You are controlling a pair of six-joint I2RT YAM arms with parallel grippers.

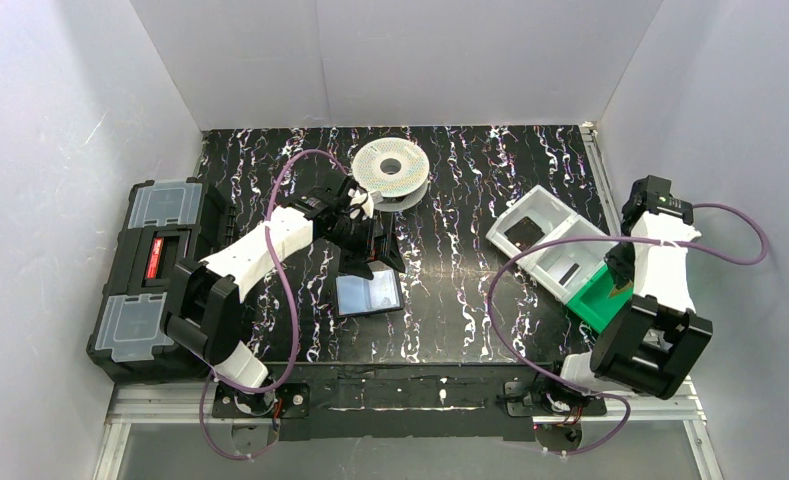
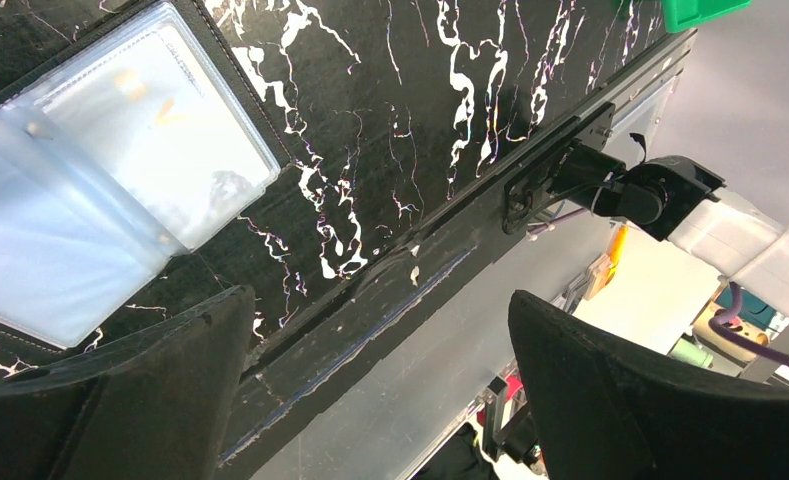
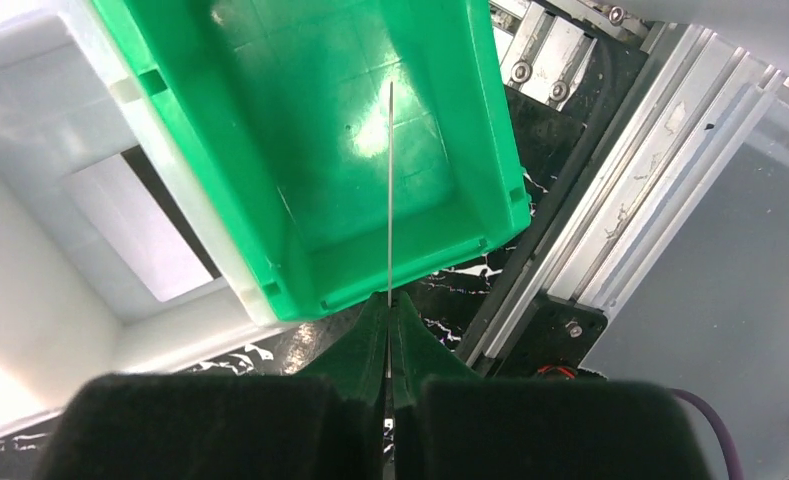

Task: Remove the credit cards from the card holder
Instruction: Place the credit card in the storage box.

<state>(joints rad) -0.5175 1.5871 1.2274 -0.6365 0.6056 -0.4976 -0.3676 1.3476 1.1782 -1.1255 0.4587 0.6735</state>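
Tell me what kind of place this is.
Probably a robotics lab test cell: white panel walls box in a black marbled table, two robot arms are bolted at its near edge, with a toolbox and sorting bins nearby.

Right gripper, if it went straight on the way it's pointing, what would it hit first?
Probably the floor of the green bin. The right gripper, shut on a thin edge-on card, aims into the bin, so the card's far edge would touch first; depth is unclear.

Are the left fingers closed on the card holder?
No, the left fingers stand wide apart, and the open card holder lies flat on the table beyond them.
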